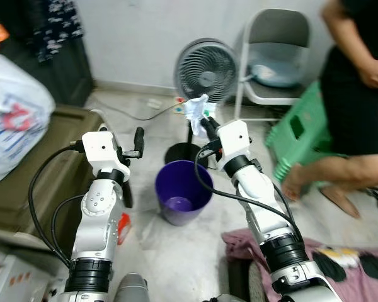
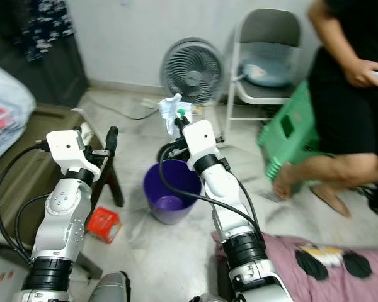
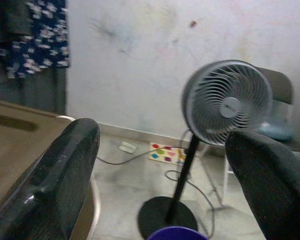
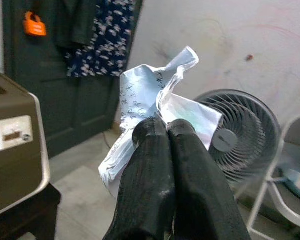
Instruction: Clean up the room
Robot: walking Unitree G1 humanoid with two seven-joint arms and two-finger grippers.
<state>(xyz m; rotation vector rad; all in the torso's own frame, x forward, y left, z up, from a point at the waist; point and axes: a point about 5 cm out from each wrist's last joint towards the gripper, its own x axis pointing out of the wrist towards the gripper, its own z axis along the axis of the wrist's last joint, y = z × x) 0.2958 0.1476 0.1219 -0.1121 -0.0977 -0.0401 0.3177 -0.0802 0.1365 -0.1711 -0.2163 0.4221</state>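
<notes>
At the left, the left gripper [image 1: 137, 143] is held up beside the brown cabinet [image 1: 31, 182], its fingers [image 3: 60, 180] spread wide with nothing between them. In the middle, a purple bin [image 1: 183, 192] is seen on the floor just before the fan [image 1: 206, 69]. Above and behind the bin, the paper [image 4: 155, 107], crumpled and white, is pinched between the closed fingers of the right gripper [image 1: 206, 124], and a person [image 1: 356, 94] is seen at the right by a green stool [image 1: 299, 129].

Purple bin [image 1: 183, 198], white paper [image 4: 155, 107]
</notes>
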